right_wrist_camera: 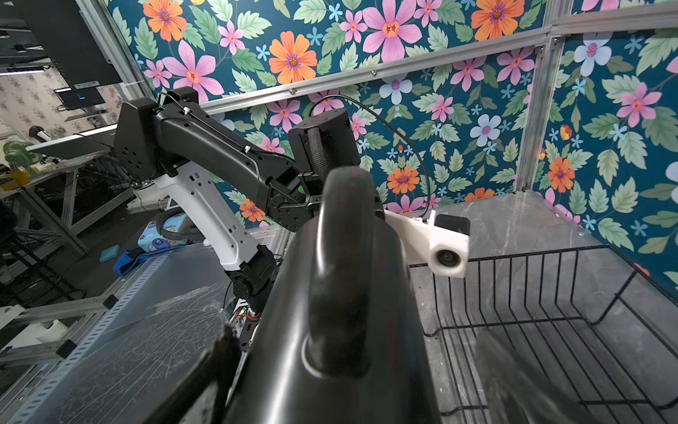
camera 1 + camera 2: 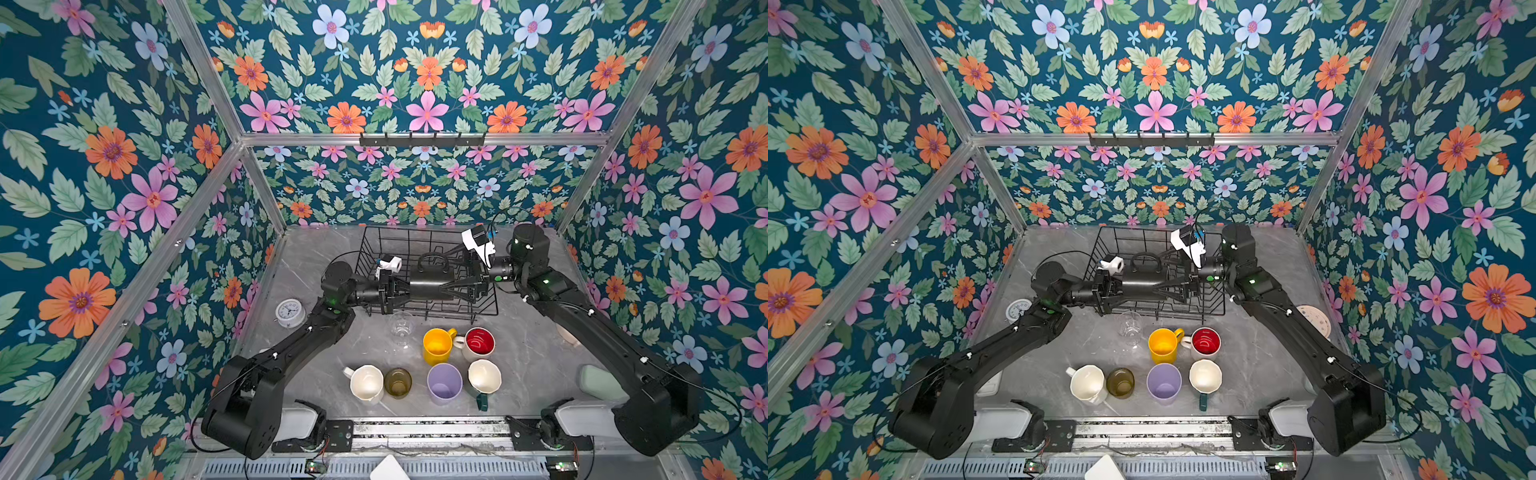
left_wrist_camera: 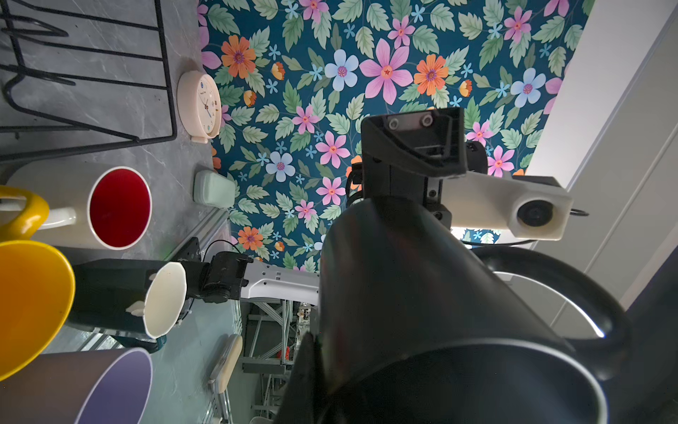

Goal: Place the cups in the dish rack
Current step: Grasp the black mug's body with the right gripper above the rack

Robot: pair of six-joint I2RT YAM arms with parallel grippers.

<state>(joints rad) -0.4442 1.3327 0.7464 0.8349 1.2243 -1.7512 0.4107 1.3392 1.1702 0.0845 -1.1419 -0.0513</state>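
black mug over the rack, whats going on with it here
The left gripper is shut on the rim of the black mug, holding it on its side over the dish rack. The right gripper is wide open, jaws either side of its base. Seven other cups stand on the table.

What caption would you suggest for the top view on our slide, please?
Left end effector holds the black mug sideways over the dish rack, open right end effector at its base.
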